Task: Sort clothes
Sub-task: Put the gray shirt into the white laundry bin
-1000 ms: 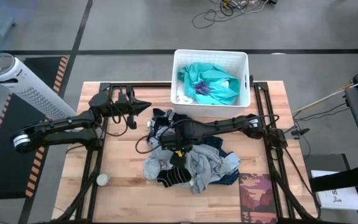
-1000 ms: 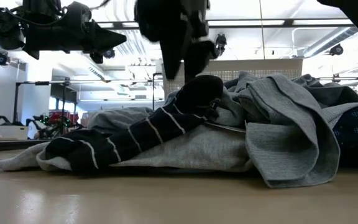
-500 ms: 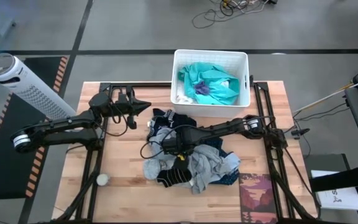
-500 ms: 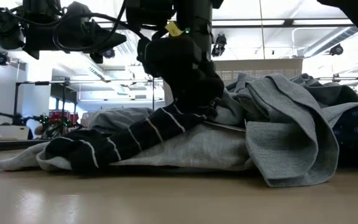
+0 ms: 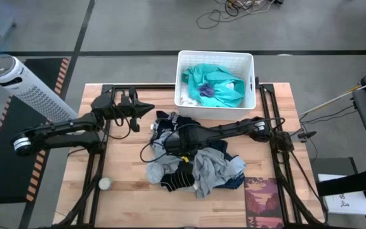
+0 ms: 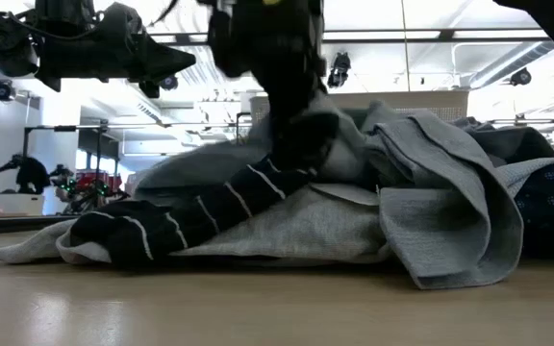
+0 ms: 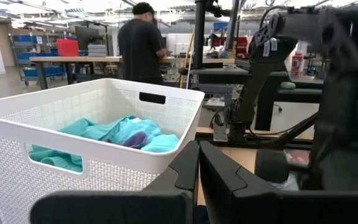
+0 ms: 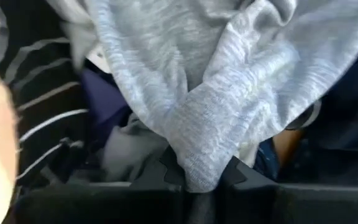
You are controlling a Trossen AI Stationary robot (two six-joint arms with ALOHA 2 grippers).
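My right gripper (image 8: 194, 177) pinches a fold of the grey garment (image 8: 229, 93) atop the pile at mid-table; the white basket (image 5: 216, 58) lies straight beyond, far side, where my left gripper (image 5: 146, 108) waits, fingers together

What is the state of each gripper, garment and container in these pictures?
right gripper: shut on grey garment, down in the pile.
left gripper: shut, empty, held above the table near the basket.
grey garment: crumpled, pinched at a fold.
striped sock: lying on the pile's edge.
white basket: open, holds teal garment.
red patterned mat: lying flat.
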